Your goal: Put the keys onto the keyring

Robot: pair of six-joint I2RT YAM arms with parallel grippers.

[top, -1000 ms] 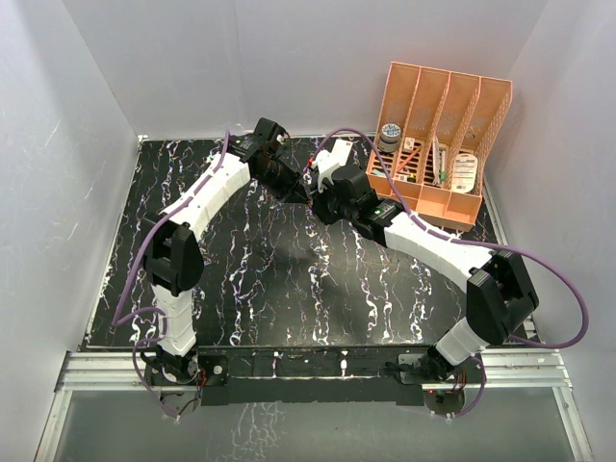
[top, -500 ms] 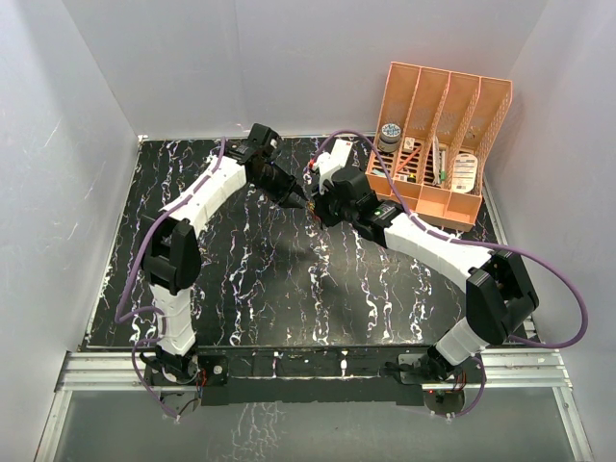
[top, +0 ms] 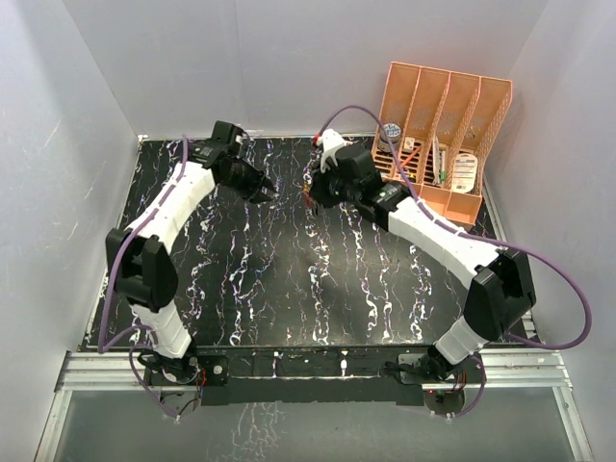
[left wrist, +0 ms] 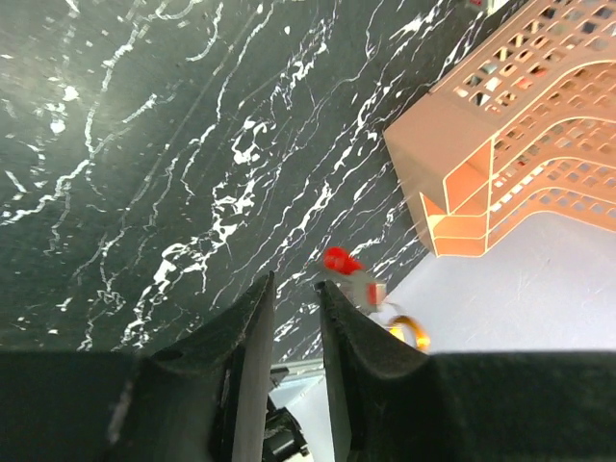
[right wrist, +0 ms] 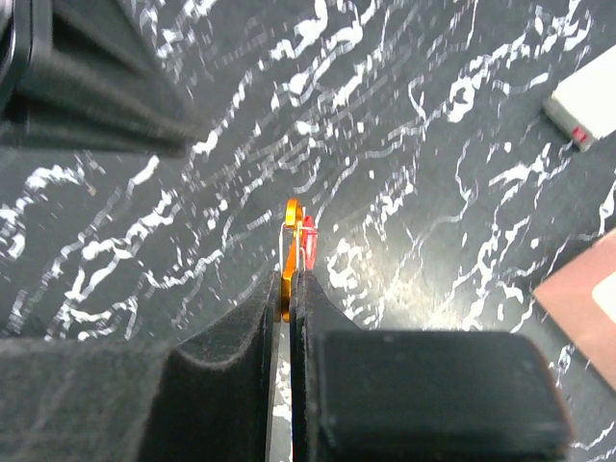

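My right gripper is shut on the thin orange keyring, held edge-on above the black marbled table. The tiny red-headed key sits against the ring just past my fingertips. In the top view the right gripper holds them near the table's far middle. My left gripper is a short way to the left, apart from them. In the left wrist view its jaws stand slightly apart with nothing between them, and the red key and the keyring show beyond its fingertips.
A large orange slotted file rack stands at the back right and also shows in the left wrist view. A white box lies on the table near it. White walls enclose the table on three sides.
My left arm has drawn back to the left, away from the right gripper it was touching. The right gripper moved slightly toward the back, still holding the ring.
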